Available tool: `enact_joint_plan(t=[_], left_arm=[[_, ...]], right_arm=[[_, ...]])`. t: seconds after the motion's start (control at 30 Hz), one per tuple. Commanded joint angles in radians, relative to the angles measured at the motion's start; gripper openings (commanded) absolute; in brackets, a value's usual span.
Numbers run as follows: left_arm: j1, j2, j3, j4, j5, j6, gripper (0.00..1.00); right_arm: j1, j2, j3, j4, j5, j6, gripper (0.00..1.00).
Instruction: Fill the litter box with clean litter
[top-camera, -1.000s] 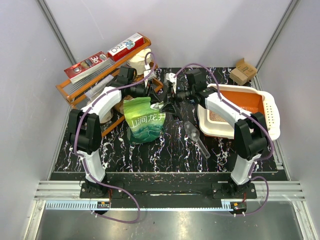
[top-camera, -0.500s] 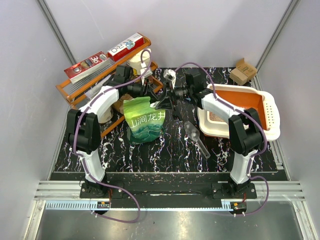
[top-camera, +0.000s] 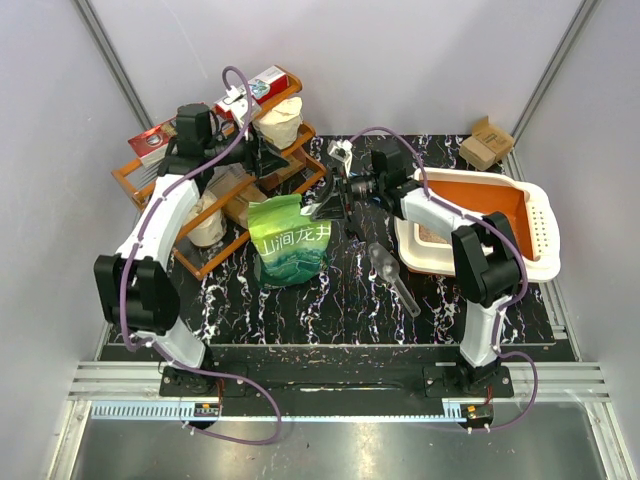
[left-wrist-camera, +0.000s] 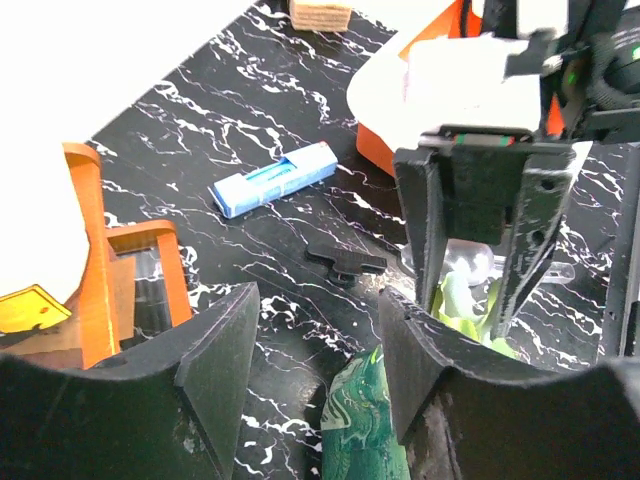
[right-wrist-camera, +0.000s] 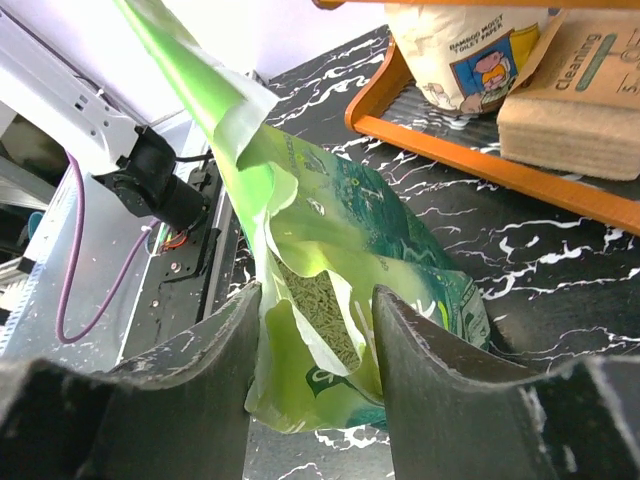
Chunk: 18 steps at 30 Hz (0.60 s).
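Black marbled table (top-camera: 300, 310) overhead, carrying one litter box (top-camera: 535, 235) at right, clean litter (top-camera: 435, 234) at its near-left end, one green pouch (top-camera: 288, 240), one clear scoop (top-camera: 392, 275), one orange rack (top-camera: 225, 170).

Left wrist: left gripper (left-wrist-camera: 315, 365) spread, holding nothing, above pouch top.

Right wrist: right gripper (right-wrist-camera: 312, 340) part open around pouch's torn rim.

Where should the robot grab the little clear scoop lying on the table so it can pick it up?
Probably the thin handle of the clear scoop, coming straight down from above. The scoop lies flat with its handle pointing toward the robot's side, clear of the green pouch, so a claw could likely close across it.
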Motion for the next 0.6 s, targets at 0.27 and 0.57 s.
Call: enact_joint_plan(t=[0.27,0.57], left_arm=[[0.073,-0.176,0.003,-0.163,-0.044,0.122,0.56],[0.129,-0.355,-0.129,-0.301,-0.119,0.097,0.64]], right_arm=[[0.0,0.015,-0.093,0.279,-0.06,0.213,0.52],[-0.014,0.052,-0.093,0.452,-0.011,0.443,0.12]])
